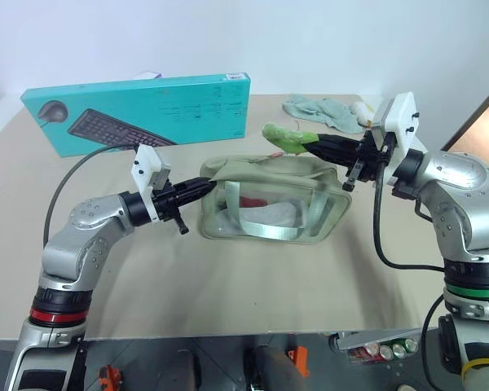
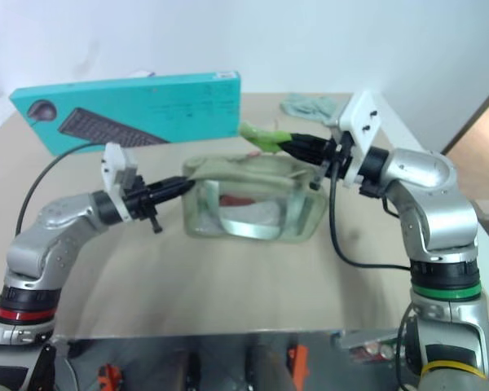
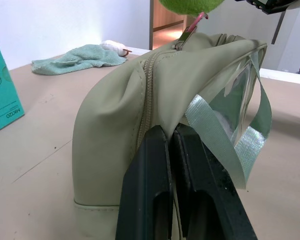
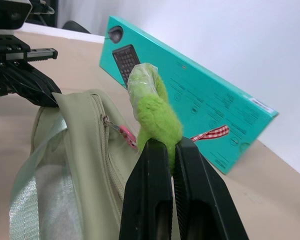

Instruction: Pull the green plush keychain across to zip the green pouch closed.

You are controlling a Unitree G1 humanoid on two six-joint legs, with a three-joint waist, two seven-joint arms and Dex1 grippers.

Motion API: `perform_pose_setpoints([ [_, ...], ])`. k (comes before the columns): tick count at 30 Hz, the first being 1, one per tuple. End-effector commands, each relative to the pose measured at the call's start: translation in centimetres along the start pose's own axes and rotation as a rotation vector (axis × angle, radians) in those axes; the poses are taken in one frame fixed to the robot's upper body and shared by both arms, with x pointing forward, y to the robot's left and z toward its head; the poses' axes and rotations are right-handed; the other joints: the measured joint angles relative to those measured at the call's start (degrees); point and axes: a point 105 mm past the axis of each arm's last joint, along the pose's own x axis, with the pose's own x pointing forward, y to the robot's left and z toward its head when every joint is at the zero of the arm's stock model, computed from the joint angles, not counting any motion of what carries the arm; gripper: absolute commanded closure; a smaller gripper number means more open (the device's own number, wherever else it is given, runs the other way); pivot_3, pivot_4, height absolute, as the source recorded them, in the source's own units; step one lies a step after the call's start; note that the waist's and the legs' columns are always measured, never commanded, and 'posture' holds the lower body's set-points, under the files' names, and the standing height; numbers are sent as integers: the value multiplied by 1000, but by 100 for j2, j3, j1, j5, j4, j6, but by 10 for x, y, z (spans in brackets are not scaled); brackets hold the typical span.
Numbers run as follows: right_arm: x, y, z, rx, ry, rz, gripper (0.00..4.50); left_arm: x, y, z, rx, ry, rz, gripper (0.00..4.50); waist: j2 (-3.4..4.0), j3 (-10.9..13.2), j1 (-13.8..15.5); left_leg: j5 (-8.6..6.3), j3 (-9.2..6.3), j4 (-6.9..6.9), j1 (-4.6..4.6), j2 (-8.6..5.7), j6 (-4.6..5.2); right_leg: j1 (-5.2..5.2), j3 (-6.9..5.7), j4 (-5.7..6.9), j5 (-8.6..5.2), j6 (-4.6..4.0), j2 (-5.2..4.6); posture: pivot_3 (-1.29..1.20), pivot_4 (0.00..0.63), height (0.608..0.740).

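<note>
Both pincers are clenched: the left gripper (image 1: 202,188) pinches the green pouch (image 1: 269,199) at its end seam, while the right gripper (image 1: 314,145) grips the fuzzy green plush keychain (image 1: 287,138) above the pouch's far end. A long teal keyboard box (image 1: 138,110) and crumpled teal cloth (image 1: 324,110) are seen behind, on the beige table (image 1: 228,285).

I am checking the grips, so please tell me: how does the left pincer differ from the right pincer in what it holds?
The left pincer is shut on the green pouch's end fabric; the right pincer is shut on the green plush keychain. The left sits lower, the right higher. Both point inward, roughly level.
</note>
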Motion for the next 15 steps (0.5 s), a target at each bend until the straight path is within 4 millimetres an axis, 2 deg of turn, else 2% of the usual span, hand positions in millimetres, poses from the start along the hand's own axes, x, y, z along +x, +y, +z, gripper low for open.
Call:
perform_pose_setpoints([
  [1, -22, -18, 21, -84, -24, -108, 4465, 3, 4, 2, 20, 7, 23, 4500, 0, 0, 2, 1, -2, 0, -1, -1, 2, 0, -2, 0, 0, 0, 0, 0, 150, 740],
  [4, -36, -26, 22, -94, -8, -163, 4465, 2, 8, 2, 32, 12, 36, 4500, 0, 0, 3, 1, -3, 0, -2, -1, 2, 0, -3, 0, -1, 1, 0, 0, 150, 740],
  [10, -40, -21, 18, -91, 11, -175, 4465, 2, 13, -4, 41, 25, 53, 4500, 0, 0, -10, 1, -3, 0, 0, 1, 3, 0, -2, -2, 0, 1, 3, 0, 150, 740],
  [15, -62, -29, 11, -109, 73, -249, 4465, 0, 15, -6, 53, 31, 56, 4500, 0, 0, -7, 2, -1, 0, 0, -1, 4, 0, 0, -2, 1, 2, 1, 0, 150, 740],
])
